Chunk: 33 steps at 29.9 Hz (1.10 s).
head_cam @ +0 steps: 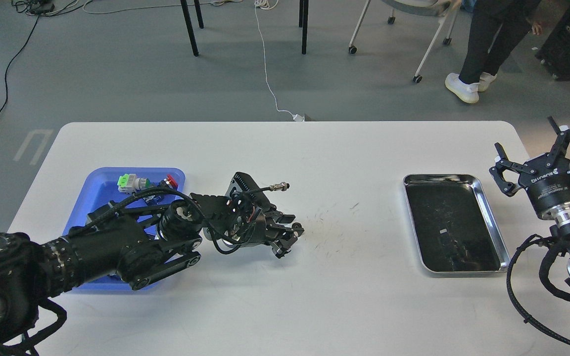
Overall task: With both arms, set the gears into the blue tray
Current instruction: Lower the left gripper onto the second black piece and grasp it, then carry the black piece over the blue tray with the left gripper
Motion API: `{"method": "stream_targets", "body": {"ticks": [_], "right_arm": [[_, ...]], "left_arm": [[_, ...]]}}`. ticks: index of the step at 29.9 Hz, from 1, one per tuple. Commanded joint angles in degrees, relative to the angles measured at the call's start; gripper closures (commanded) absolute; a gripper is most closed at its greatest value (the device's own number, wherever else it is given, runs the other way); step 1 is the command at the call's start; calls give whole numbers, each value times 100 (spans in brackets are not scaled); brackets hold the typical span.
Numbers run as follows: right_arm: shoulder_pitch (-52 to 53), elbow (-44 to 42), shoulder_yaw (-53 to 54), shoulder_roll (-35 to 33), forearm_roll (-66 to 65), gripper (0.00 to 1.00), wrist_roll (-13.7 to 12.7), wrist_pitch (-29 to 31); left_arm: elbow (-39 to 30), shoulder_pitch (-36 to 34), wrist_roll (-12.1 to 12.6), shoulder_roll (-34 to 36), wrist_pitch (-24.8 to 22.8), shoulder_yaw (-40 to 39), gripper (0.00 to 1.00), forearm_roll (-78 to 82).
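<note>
The blue tray [101, 190] sits at the table's left, with my left arm lying across its near half. My left gripper [291, 236] rests low over the table to the right of the tray. One small black gear [296, 227] sits right at its fingertips. The fingers are close together, but I cannot tell whether they clamp the gear. My right gripper [525, 136] hovers open and empty beyond the table's right edge, pointing away from me. No other gear shows.
Push-button switches, one green-and-white [126, 182] and one red [171, 180], lie at the blue tray's far end. A shiny steel tray [455, 176] with a dark bottom sits at the right. Beyond the table stand chair legs and a person [483, 44].
</note>
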Motion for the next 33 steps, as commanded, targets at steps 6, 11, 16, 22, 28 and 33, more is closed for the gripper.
{"method": "stream_targets", "body": {"ticks": [6,11,16,22,28,33], "right_arm": [[13,-9,43,-9,-3,1,-1,0],[13,-9,105,-35,-3,1,-1,0],[13,0,105,-26,-3,1,-1,0],[39,79,114,0,-3,1,-1,0],[39,88,140,-35,-12,1,-1,0],[57,114,140,-26,-12,1,-1,0]], "left_arm": [[-8,-12,-1,-105,-2,-8,88,47],[-524,-38,-27,394,68,-340,88,-41],[-1711,-30,-27,1694,59,-834,88,-339],[-2267,242,-237,3628,94,-816,88,-849],[-2179,1015,-652,4571,366,-746,88,-929],[-1758,1306,-634,4492,569,-746,88,-946]]}}
